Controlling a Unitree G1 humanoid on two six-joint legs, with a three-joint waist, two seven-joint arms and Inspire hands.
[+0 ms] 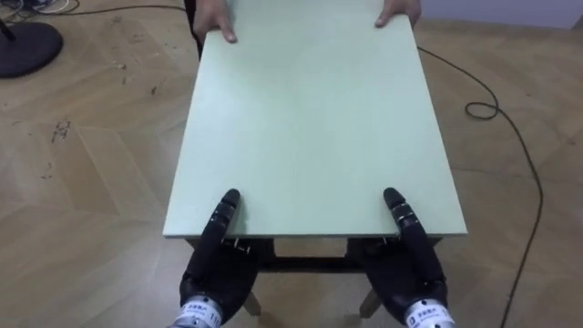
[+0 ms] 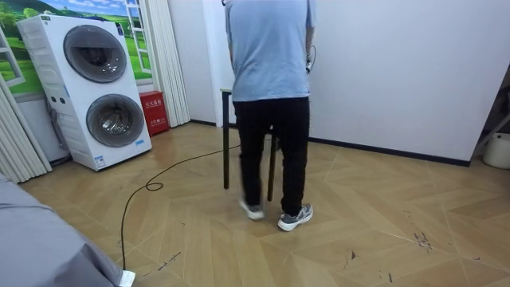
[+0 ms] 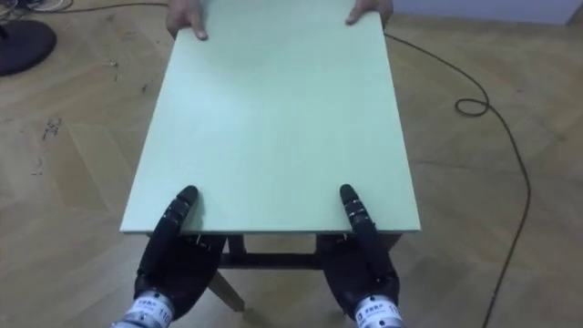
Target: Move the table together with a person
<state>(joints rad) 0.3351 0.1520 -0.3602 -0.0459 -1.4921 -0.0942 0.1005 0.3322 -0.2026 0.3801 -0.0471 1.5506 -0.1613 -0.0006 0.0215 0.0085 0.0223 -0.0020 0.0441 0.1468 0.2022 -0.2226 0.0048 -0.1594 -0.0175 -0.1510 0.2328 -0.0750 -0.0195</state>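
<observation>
Left hand (image 1: 214, 271) is on the tabletop's (image 1: 310, 128) near edge by the left corner, right hand (image 1: 410, 278) on the same edge by the right corner. Both lap over the edge; can't tell if they're clamped on it. Table's long axis runs straight away from the robot, both hands equally close. Person's hand (image 1: 217, 23) holds the far-left corner, person's other hand (image 1: 399, 11) the far-right. Nothing on top. Cable (image 1: 515, 137) lies on the floor to the right, probably a trip risk.

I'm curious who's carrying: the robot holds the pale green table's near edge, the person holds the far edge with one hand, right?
No: the left eye view shows both the person's hands on the far edge of the pale green rectangular table.
</observation>
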